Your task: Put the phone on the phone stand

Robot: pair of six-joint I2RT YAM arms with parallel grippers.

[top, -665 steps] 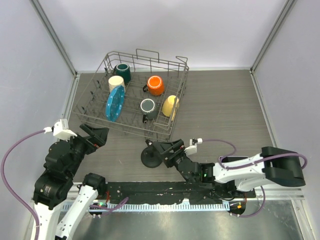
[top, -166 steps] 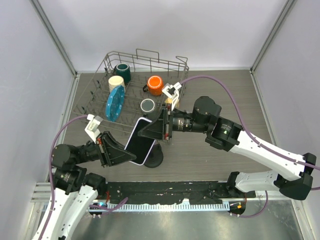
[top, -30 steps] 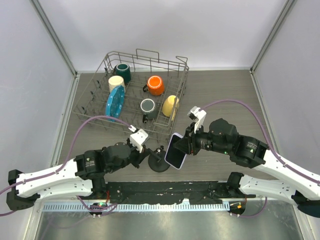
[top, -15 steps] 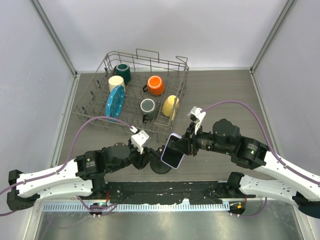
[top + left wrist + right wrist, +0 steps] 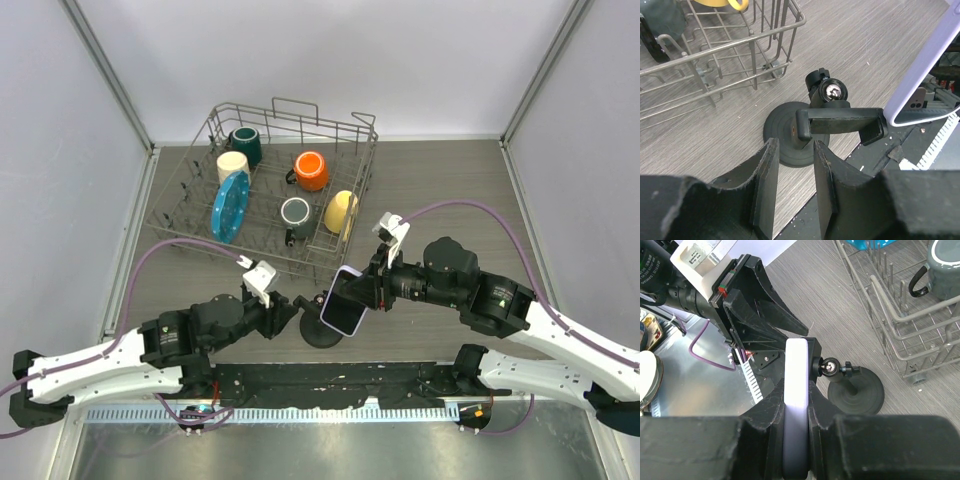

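The flat smartphone with a pale lilac rim and back is off the tabletop, tilted on edge above the middle of its near edge. The right gripper holds it, fingers pinching the two flat faces, as the right wrist view shows. The phone's lower end is just right of the small all-black phone stand with a round disc base. Its edge lies right beside the stand's clamp-like cradle, and whether they touch cannot be told. The stand sits upright on the wood-grain tabletop near the near edge, a shiny ball joint under its cradle.

The left gripper is just left of the stand, well above the tabletop. Its fingers are parted with nothing between them, tips pointing at the disc base.

Behind the stand, toward the far left corner, is a grey wire dish rack holding an orange mug, a blue plate and other mugs.
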